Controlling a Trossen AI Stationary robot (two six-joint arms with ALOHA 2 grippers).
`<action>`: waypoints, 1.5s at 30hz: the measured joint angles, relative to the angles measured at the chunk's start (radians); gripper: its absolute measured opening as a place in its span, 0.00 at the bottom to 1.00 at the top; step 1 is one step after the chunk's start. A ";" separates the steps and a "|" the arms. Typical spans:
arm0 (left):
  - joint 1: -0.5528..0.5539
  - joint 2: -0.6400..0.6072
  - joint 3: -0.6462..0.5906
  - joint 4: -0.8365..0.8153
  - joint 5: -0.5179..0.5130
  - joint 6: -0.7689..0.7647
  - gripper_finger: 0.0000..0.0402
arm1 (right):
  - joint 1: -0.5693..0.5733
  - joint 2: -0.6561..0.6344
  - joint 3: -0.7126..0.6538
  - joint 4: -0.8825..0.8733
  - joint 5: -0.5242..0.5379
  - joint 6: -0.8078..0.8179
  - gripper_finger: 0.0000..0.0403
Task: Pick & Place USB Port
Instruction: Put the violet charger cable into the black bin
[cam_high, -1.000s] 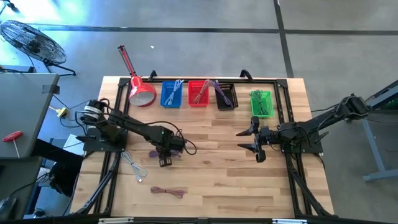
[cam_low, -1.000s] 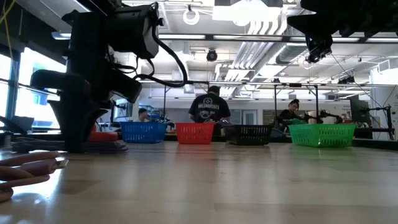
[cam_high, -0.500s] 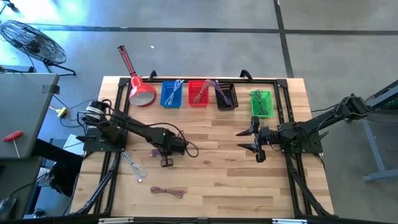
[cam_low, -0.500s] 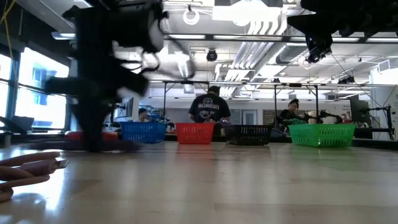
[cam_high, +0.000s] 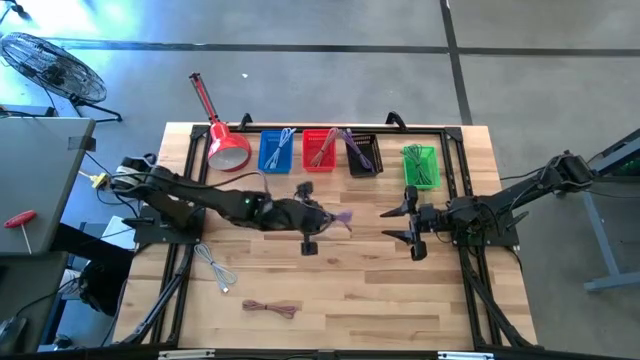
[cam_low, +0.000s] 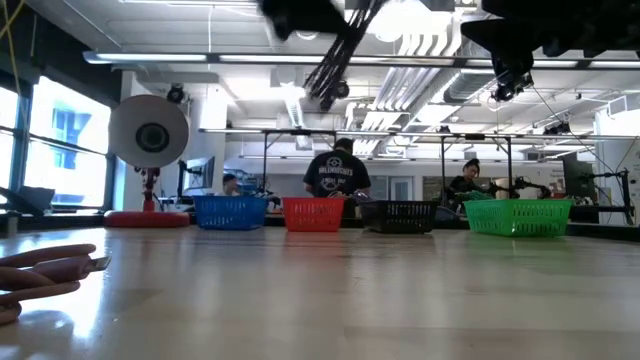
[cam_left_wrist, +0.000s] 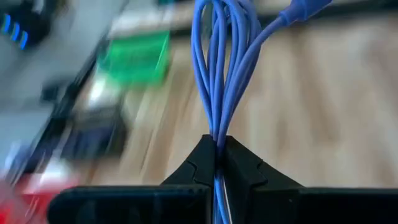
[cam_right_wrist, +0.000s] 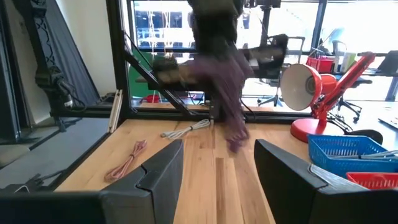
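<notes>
Purple-blue cable bundle (cam_left_wrist: 219, 68), looped into several thin strands with a moulded plug at one end, is clamped between the closed fingers of the left gripper (cam_left_wrist: 216, 149). In the left wrist view the strands rise as a narrow loop out of the pinch point. In the high view the cable bundle (cam_high: 340, 217) shows as a small purple tuft at the centre of the frame, held above the wooden tabletop (cam_high: 360, 300) by the left gripper (cam_high: 322, 222). It lies below the row of baskets and apart from them.

The right gripper (cam_high: 406, 227) sits right of centre, raised over the tabletop, its fingers spread wide and holding nothing.

Along the upper edge of the tabletop stand a blue basket (cam_high: 276, 151), a red basket (cam_high: 318, 149), a black basket (cam_high: 362, 154) and a green basket (cam_high: 420, 166), each with cables inside. A red desk lamp (cam_high: 226, 145) stands left of the blue basket.

Two further cables lie on the tabletop at lower left: a white cable (cam_high: 215, 268) and a pink-brown cable (cam_high: 270, 309), well apart from the held bundle.

In the low view a person (cam_low: 336, 176) stands in the room behind the baskets.
</notes>
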 joint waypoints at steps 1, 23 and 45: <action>-0.001 -0.003 0.000 0.062 0.027 0.021 0.02 | 0.000 0.000 0.000 0.004 -0.002 0.000 0.47; 0.055 0.126 0.001 0.493 0.435 0.068 0.01 | 0.000 0.031 -0.001 0.126 -0.068 -0.030 0.47; 0.093 0.202 0.001 0.594 0.521 0.019 0.01 | -0.003 0.243 0.000 0.382 -0.083 -0.078 0.47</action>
